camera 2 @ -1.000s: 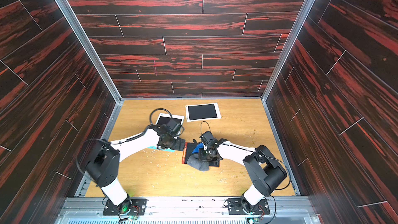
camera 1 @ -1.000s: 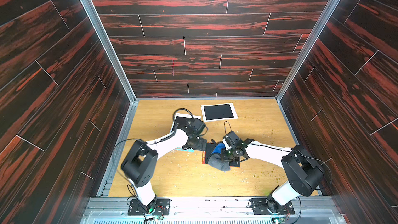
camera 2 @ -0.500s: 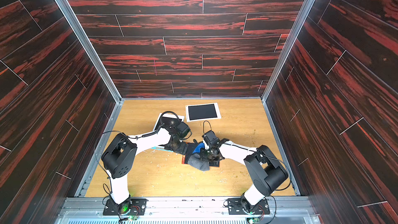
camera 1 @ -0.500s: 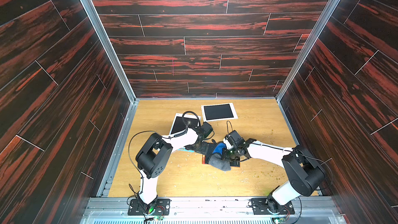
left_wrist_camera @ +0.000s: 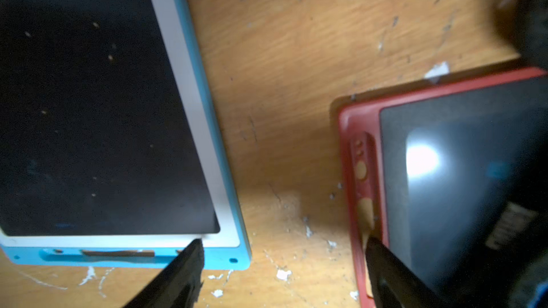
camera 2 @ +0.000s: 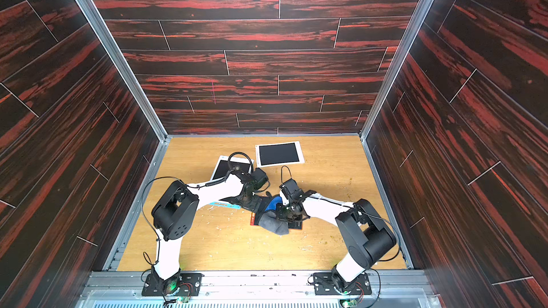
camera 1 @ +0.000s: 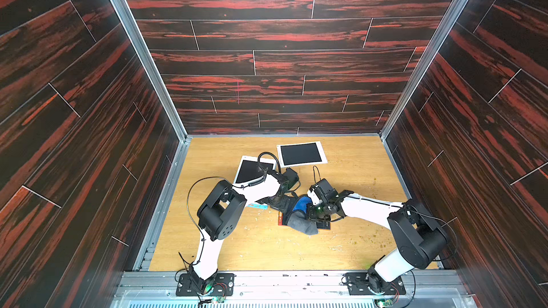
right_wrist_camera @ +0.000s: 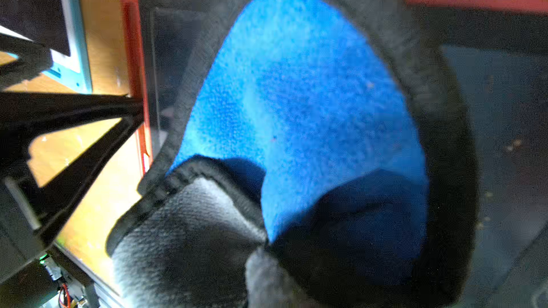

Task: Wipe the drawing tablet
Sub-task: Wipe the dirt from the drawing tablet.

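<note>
Left jaws straddle red tablet [left_wrist_camera: 444,202] edge.

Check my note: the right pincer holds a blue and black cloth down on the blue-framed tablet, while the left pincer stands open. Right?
Wrong frame colour. The right wrist view shows the cloth lying on the red tablet. So: the right pincer holds a blue and black cloth down on the red tablet, while the left pincer stands open.
</note>
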`<action>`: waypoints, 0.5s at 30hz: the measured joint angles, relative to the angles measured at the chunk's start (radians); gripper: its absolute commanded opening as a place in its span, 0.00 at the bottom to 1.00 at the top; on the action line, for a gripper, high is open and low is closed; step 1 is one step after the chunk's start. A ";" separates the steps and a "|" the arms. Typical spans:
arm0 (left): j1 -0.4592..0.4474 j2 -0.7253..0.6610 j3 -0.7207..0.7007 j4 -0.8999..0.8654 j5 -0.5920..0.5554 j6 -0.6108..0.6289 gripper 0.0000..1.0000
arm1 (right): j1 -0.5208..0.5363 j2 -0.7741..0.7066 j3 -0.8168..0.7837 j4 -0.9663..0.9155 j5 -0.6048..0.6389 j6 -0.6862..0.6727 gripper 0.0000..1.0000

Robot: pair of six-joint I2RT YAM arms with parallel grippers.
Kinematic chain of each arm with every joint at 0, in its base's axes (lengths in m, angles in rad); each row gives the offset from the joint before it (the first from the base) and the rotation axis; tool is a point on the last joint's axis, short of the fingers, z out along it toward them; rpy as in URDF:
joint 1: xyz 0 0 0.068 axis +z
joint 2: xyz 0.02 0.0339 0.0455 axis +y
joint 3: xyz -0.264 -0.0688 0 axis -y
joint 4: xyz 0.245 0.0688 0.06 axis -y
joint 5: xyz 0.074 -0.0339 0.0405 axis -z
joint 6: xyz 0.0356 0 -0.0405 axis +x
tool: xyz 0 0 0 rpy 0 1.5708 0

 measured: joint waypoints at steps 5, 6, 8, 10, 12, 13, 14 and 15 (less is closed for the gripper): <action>-0.005 0.001 0.002 -0.003 -0.024 0.006 0.86 | -0.035 -0.004 -0.005 -0.007 -0.010 -0.008 0.00; -0.005 0.001 0.002 -0.003 -0.026 0.007 0.86 | -0.049 -0.013 -0.012 -0.005 -0.006 -0.009 0.00; -0.005 0.001 0.002 -0.003 -0.026 0.010 0.86 | -0.083 -0.038 -0.034 -0.005 0.005 -0.009 0.00; -0.005 0.001 0.002 -0.003 -0.026 0.011 0.86 | -0.116 -0.065 -0.054 -0.013 0.020 -0.008 0.00; -0.005 0.001 0.002 -0.003 -0.026 0.011 0.87 | -0.133 -0.078 -0.056 -0.035 0.046 0.000 0.00; -0.005 0.001 0.002 -0.003 -0.026 0.011 0.87 | -0.136 -0.080 -0.053 -0.047 0.063 0.006 0.00; -0.005 0.001 0.002 -0.003 -0.026 0.012 0.87 | -0.136 -0.081 -0.047 -0.063 0.082 0.013 0.00; -0.005 0.001 0.002 -0.003 -0.026 0.013 0.87 | -0.135 -0.081 -0.040 -0.079 0.101 0.020 0.00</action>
